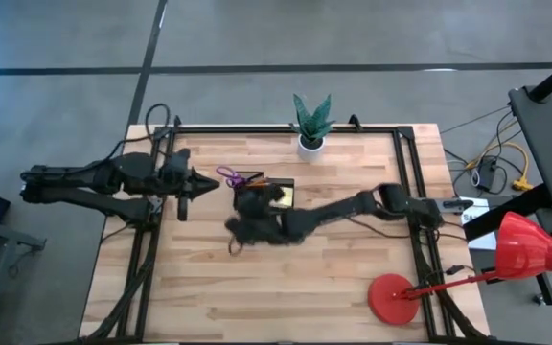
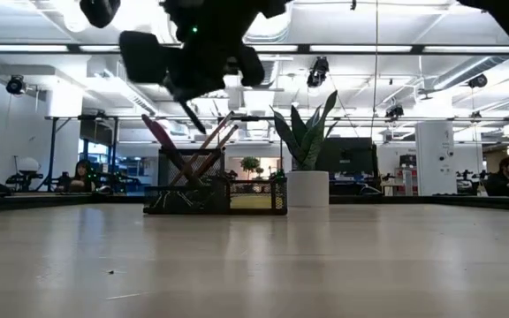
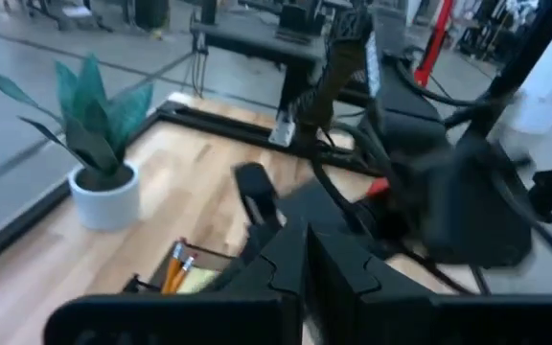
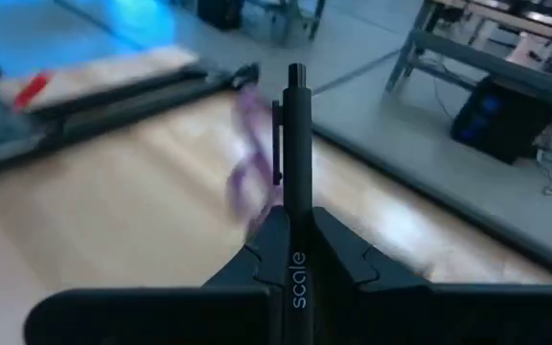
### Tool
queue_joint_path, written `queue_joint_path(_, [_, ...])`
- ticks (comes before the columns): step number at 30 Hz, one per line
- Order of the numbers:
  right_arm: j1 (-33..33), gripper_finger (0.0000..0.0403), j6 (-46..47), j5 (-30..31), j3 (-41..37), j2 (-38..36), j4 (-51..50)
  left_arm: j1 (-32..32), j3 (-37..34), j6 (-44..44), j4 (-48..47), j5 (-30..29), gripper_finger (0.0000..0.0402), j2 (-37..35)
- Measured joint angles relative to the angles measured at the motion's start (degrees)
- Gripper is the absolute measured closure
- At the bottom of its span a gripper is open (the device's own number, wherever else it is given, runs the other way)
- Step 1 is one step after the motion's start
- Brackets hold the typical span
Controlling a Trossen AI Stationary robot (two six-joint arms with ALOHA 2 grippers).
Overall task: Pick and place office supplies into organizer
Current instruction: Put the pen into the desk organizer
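A thin black pen (image 4: 295, 144) stands clamped between the right gripper (image 4: 295, 244) fingers, over the table (image 1: 286, 287) middle, just beside the organizer (image 1: 274, 189) (scissors (image 1: 228, 175) handles protruding), which sits toward the far edge. The left gripper (image 1: 186, 192) waits shut near the left edge.

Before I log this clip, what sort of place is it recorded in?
Most likely an open-plan office or robotics lab: a wooden table in a large hall with ceiling strip lights, desks with monitors behind it, and cabled equipment on the concrete floor.
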Motion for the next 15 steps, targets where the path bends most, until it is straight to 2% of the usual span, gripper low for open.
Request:
queue_joint_path(2, [-2.23,0.0389,-4.51,-2.46,-0.08,-0.78,4.65,0.05,0.00,1.19,-0.19,-0.36,0.0402,-0.91])
queue_joint_path(6, [-7.01,0.0389,-16.86,-20.25,-0.21,-0.51,18.69,0.04,0.00,5.69,-1.22,0.16,0.0402,-1.96])
queue_joint_path(7, [-8.05,0.0389,-18.46,-22.83,-0.24,-0.18,21.95,0.04,0.00,6.00,-1.58,0.31,0.0402,-2.17])
queue_joint_path(10, [-10.74,0.0389,-20.95,-23.91,-0.30,-0.11,23.82,0.05,0.00,6.10,-3.93,0.42,0.0402,-2.77])
queue_joint_path(13, [-12.52,0.0385,-21.15,-24.46,-0.26,-0.35,19.73,0.06,0.00,6.06,-7.76,0.36,0.0402,-3.38])
queue_joint_path(15, [-13.23,0.0382,-21.65,-27.69,-0.49,-0.24,18.66,0.04,0.00,5.89,-10.91,-0.39,0.0402,-3.75])
